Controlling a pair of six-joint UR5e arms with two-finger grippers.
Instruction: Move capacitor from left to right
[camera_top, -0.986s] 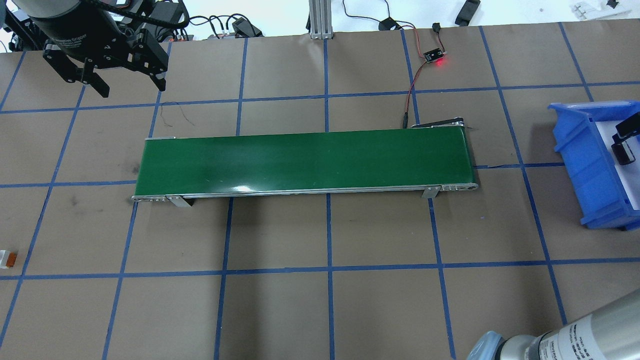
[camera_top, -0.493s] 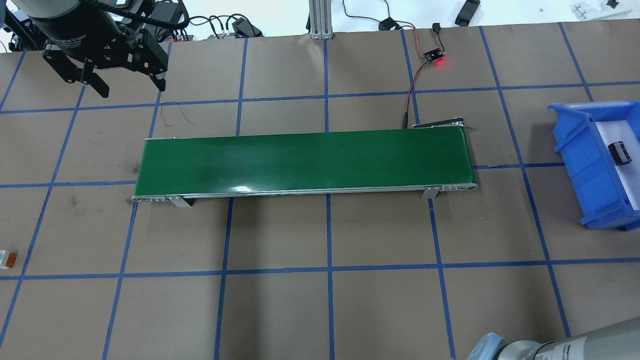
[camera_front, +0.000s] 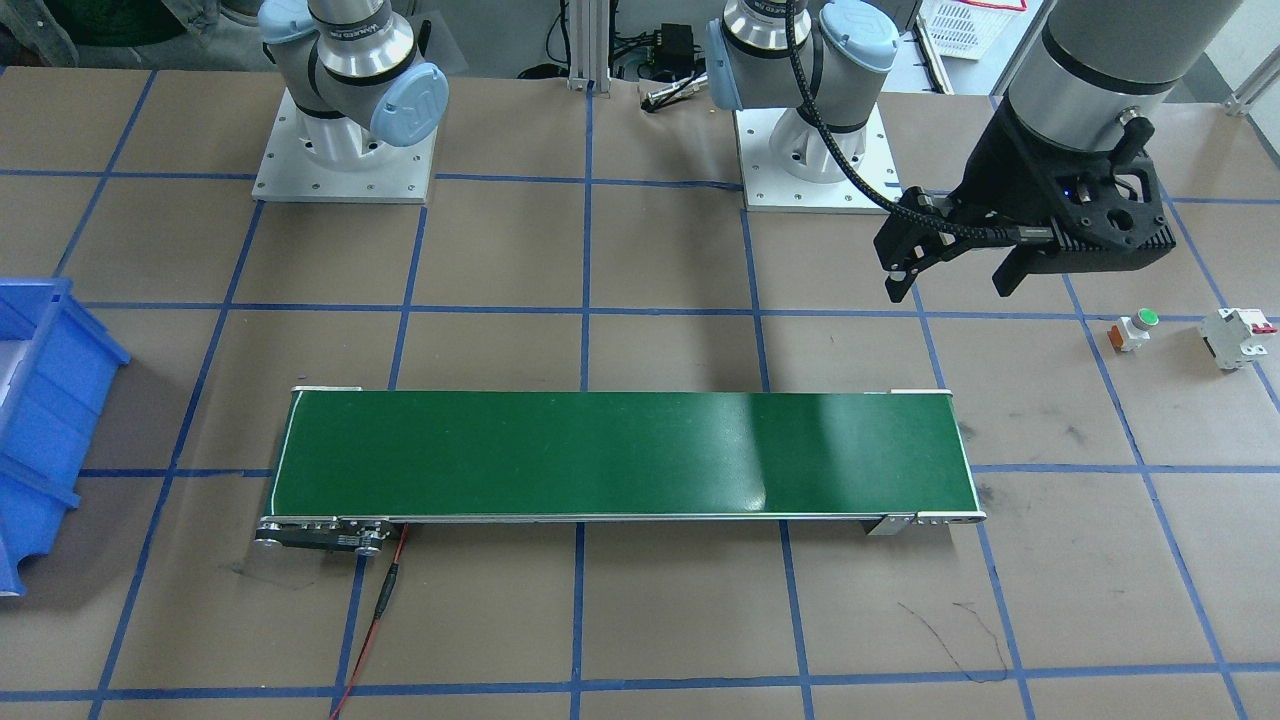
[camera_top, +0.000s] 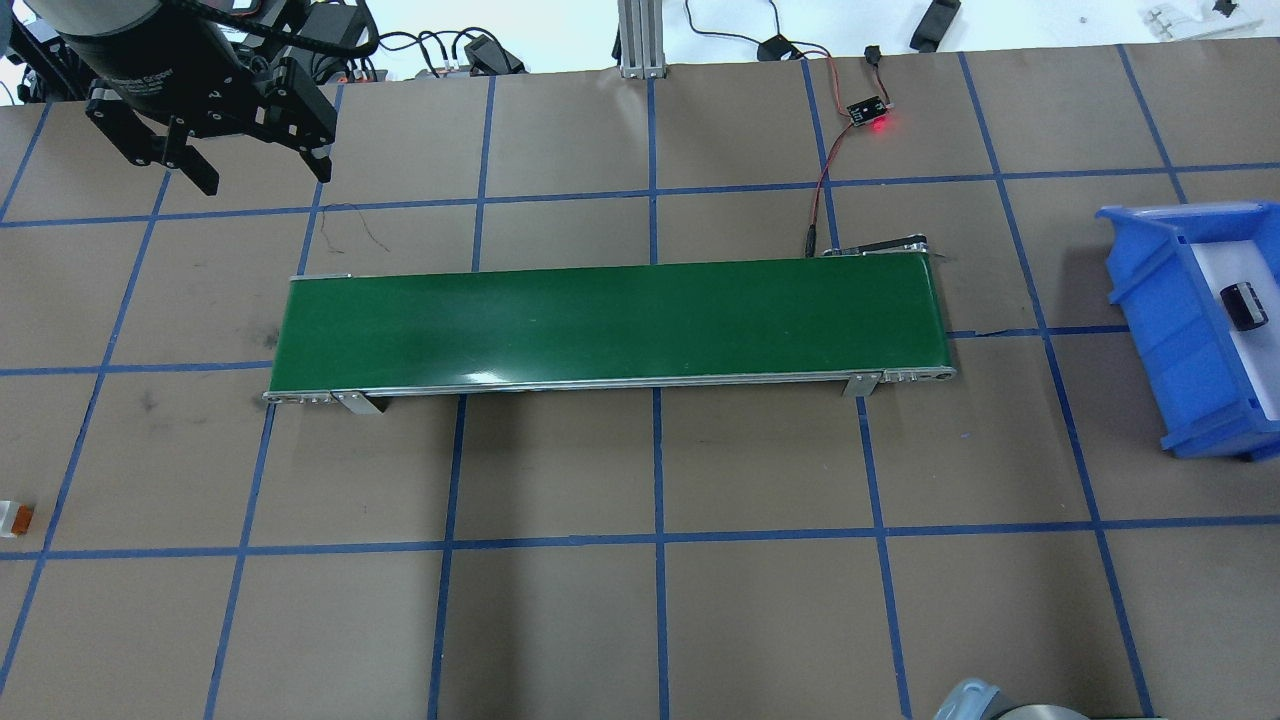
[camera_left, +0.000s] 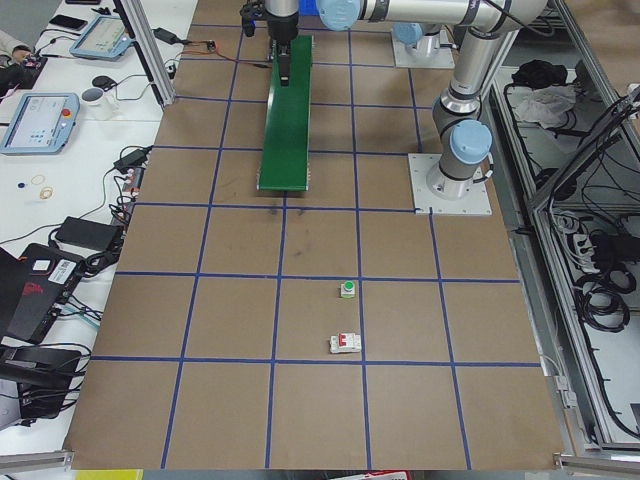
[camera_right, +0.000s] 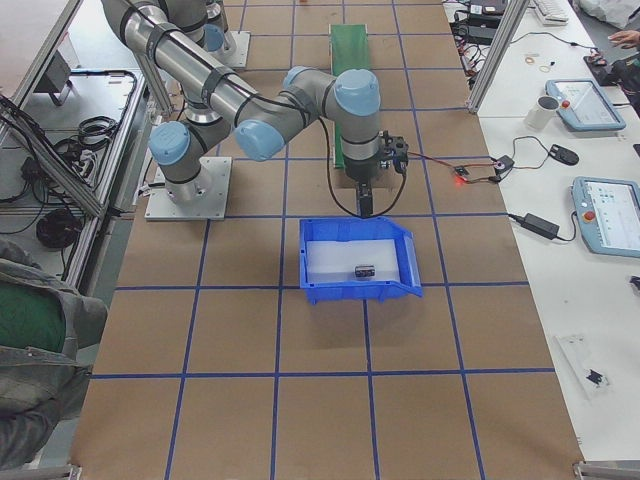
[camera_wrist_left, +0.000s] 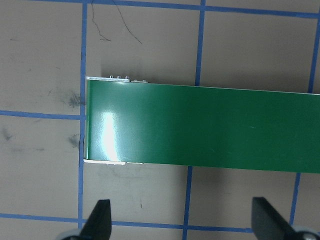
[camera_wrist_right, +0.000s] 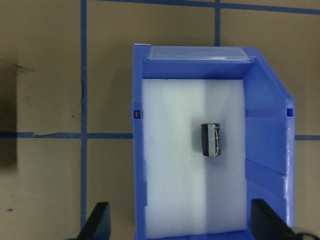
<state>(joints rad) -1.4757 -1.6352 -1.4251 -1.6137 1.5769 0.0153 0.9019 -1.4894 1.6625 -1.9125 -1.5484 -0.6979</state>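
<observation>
Right gripper (camera_wrist_right: 182, 222) has risen off the bin (camera_wrist_right: 267, 102), spread and empty, left gripper (camera_wrist_left: 182, 222) likewise; capacitor (camera_wrist_right: 211, 139) lies loose inside and could roll if the bin gets bumped

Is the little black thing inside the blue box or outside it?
Inside. The small dark cylindrical capacitor lies on its side on the white foam lining the blue plastic bin.

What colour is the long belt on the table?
The long flat conveyor belt is dark green, clearest in the overhead exterior view.
</observation>
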